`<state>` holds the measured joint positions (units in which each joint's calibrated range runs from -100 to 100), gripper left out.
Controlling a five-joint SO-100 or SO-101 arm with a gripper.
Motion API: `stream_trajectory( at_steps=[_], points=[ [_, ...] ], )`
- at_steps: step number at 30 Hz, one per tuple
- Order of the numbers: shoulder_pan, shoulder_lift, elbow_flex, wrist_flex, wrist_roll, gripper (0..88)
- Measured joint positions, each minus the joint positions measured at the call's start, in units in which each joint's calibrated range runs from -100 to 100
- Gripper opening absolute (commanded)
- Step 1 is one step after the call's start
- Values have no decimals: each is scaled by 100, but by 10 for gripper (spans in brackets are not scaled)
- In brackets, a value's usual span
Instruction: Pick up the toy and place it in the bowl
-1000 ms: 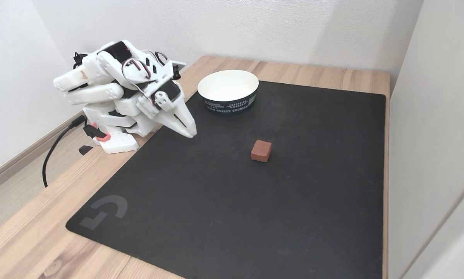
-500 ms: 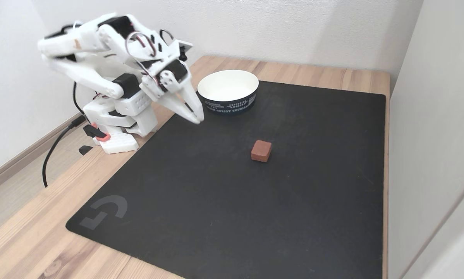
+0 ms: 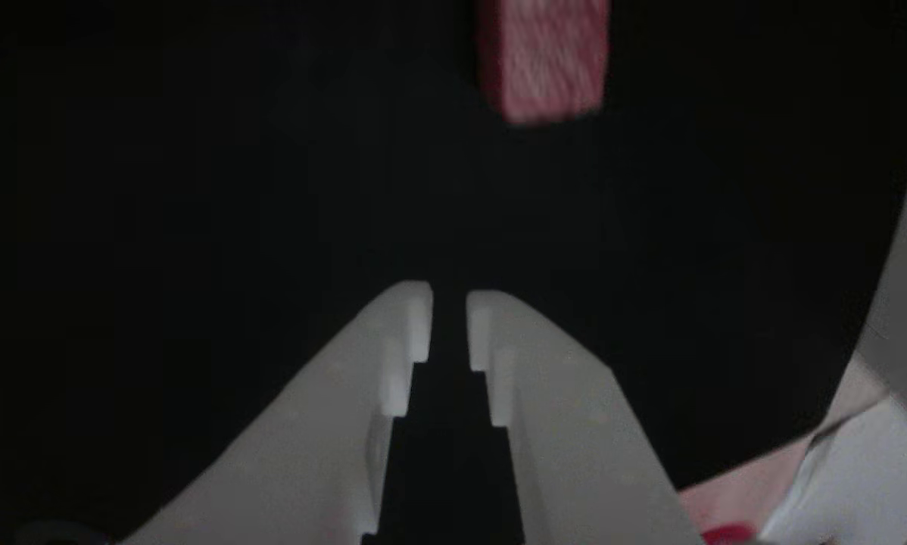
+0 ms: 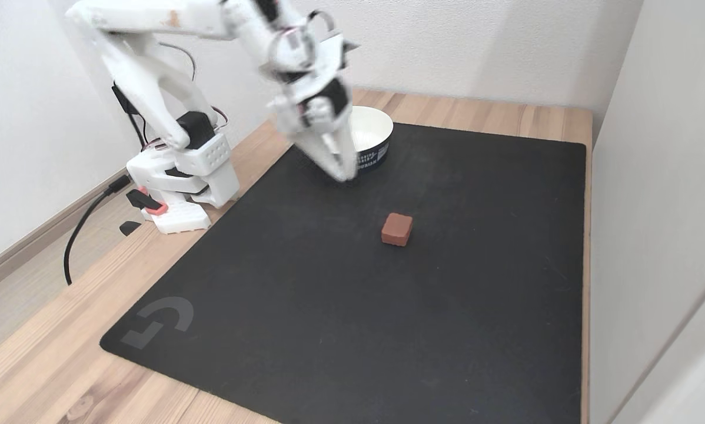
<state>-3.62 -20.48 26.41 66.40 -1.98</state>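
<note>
Toy sits untouched mid-mat, well apart from the bowl. We read this as the approach; pincer nearly together, empty, must spread, then descend.

— Where's the toy?
— Flat on the black mat, near its middle: a small reddish-brown block with a squarish top. In the other view it looks pinkish-red and blurred, cut off by the top edge.
— And the bowl?
— Upright at the mat's far edge, well apart from the toy. White inside, dark printed band outside, partly hidden.
</note>
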Motion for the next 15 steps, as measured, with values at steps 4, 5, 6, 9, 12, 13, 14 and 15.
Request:
stream_trajectory(
  at_steps=[4,5,6,9,12,13,14,15],
  points=[
    [-42,891,-812,186,-15,22],
    [-58,1107,-1020,186,-21,22],
    [-117,1332,-1171,177,-41,22],
    [-50,1957,-1559,177,-139,22],
    [-117,2515,-2022,253,-232,22],
    [-100,2631,-2163,321,-242,22],
    [-67,2806,-2390,338,-247,22],
    [-67,2964,-2560,346,-268,22]
  ],
)
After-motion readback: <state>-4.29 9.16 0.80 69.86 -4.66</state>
